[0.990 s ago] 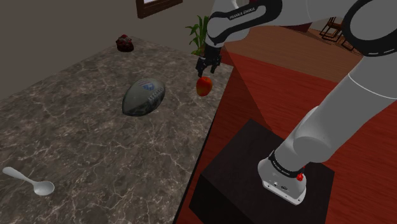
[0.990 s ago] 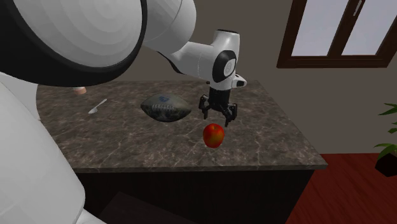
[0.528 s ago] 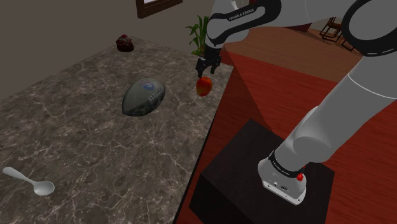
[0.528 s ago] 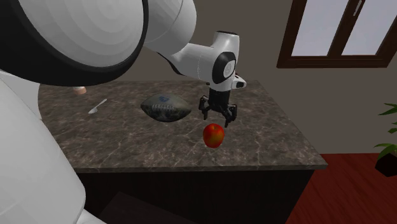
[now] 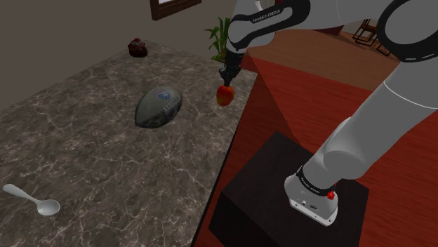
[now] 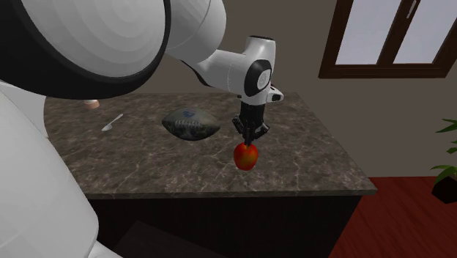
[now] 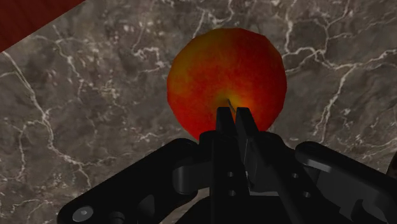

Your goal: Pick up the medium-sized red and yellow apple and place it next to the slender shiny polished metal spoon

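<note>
The apple [image 5: 224,95] [image 6: 246,156] [image 7: 226,79] is sitting on the marble counter [image 5: 105,161] close to its right edge in the shoulder view, just right of the football [image 5: 158,107]. The gripper [image 5: 227,78] [image 6: 250,139] [image 7: 232,118] is hanging directly over it, fingers [image 7: 224,124] pressed together at the apple's top. The spoon [image 5: 31,200] is lying well apart, at the counter's near left.

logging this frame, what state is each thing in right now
apple: resting on the counter, not lifted
gripper: shut, fingers together, tips at the apple's top
football: lying on its side on the counter
spoon: lying flat on the counter, far from the apple
</note>
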Robot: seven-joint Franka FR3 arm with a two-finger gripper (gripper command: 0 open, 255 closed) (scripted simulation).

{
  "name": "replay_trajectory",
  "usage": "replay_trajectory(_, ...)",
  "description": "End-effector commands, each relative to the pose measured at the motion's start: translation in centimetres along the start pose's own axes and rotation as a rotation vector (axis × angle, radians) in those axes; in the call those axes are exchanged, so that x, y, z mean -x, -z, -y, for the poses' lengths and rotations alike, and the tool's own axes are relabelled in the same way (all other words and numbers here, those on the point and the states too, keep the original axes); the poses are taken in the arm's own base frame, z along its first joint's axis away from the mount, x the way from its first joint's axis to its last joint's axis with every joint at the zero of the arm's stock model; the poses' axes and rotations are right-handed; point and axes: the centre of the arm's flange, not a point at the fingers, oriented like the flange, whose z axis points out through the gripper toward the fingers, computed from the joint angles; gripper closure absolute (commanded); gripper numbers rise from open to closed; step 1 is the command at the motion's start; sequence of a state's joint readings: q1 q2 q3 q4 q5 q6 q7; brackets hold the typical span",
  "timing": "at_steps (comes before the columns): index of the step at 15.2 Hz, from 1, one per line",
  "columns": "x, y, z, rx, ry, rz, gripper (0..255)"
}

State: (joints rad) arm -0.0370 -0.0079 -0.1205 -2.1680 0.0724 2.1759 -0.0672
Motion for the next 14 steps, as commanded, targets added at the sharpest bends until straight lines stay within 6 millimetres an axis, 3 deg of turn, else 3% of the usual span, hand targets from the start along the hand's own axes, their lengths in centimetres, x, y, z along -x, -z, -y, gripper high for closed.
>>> replay_trajectory(1,0.0,0.0,0.0,0.0,0.0,0.0,255)
replay_trajectory(14,-0.1,6.3,0.4,0.0,0.0,0.0,255)
